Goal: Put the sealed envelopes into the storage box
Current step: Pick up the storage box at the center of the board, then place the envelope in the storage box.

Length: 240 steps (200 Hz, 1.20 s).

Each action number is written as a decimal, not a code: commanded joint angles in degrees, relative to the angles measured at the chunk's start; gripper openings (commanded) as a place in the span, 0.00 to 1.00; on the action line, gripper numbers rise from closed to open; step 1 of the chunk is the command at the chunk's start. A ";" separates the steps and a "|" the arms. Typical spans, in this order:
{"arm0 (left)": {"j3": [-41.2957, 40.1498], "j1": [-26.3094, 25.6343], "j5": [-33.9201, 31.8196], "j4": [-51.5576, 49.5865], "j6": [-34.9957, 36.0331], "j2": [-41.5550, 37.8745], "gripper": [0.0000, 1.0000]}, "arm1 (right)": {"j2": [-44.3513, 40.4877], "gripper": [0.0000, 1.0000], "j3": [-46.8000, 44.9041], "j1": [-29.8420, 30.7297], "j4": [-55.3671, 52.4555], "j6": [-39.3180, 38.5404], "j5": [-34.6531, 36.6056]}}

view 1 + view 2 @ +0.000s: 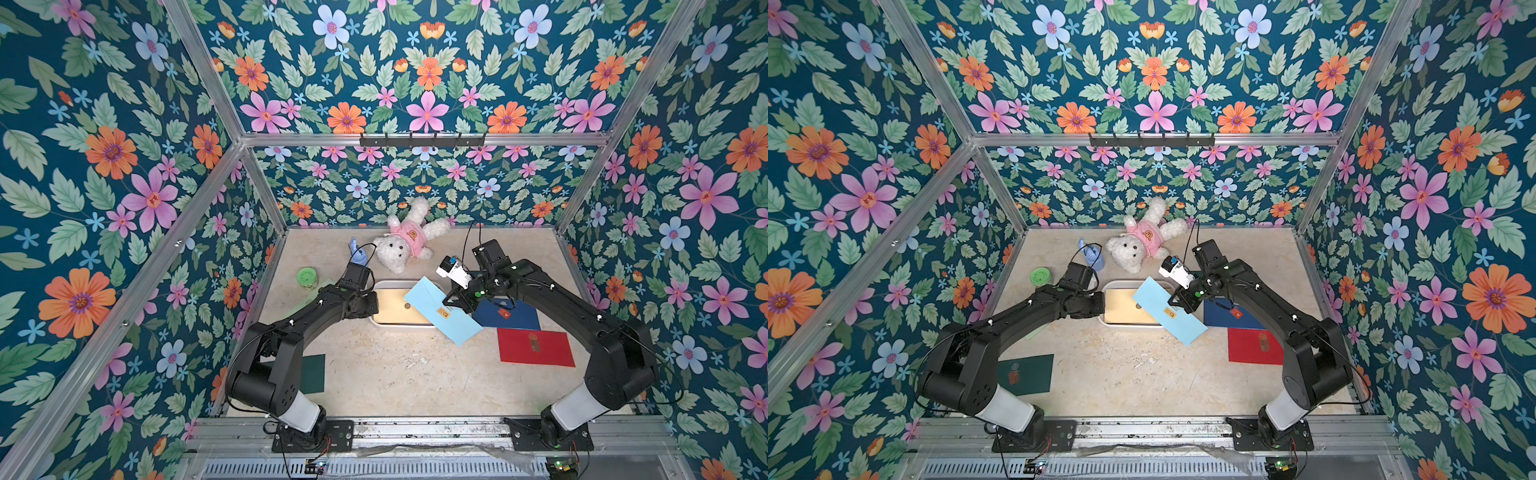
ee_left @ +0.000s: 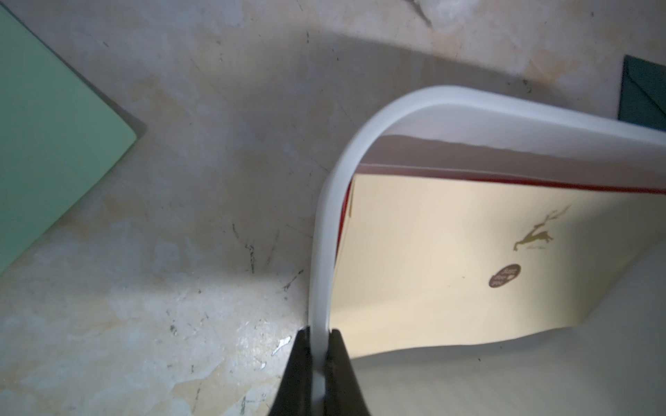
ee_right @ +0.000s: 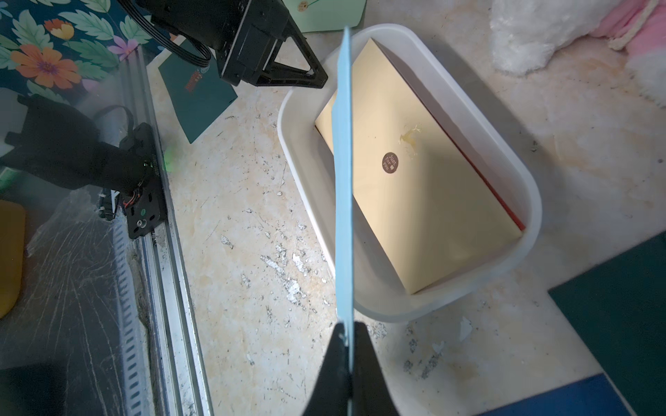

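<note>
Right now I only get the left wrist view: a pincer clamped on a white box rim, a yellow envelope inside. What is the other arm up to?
Observer: The right gripper is shut on a light blue envelope, held partly over the box.
Operator: Are any envelopes waiting over on that side?
Observer: Yes, a red envelope and a navy envelope lie flat outside the box.
Operator: Anything there that isn't an envelope?
Observer: A white plush bear in a pink top lies behind the box.
</note>
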 commanded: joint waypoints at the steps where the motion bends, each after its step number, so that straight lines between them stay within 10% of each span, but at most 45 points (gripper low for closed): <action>1: 0.97 0.02 1.89 -2.90 6.96 -0.24 0.03 | 1.71 0.02 3.97 0.67 -5.03 -1.51 0.53; 75: 0.76 -0.35 7.39 -9.11 22.12 -2.09 0.00 | 8.48 0.03 17.34 2.67 -13.33 -2.81 1.74; 240: -0.12 -0.44 8.66 -6.48 22.67 -2.75 0.01 | 22.23 0.03 27.03 5.87 -19.43 -5.49 -0.67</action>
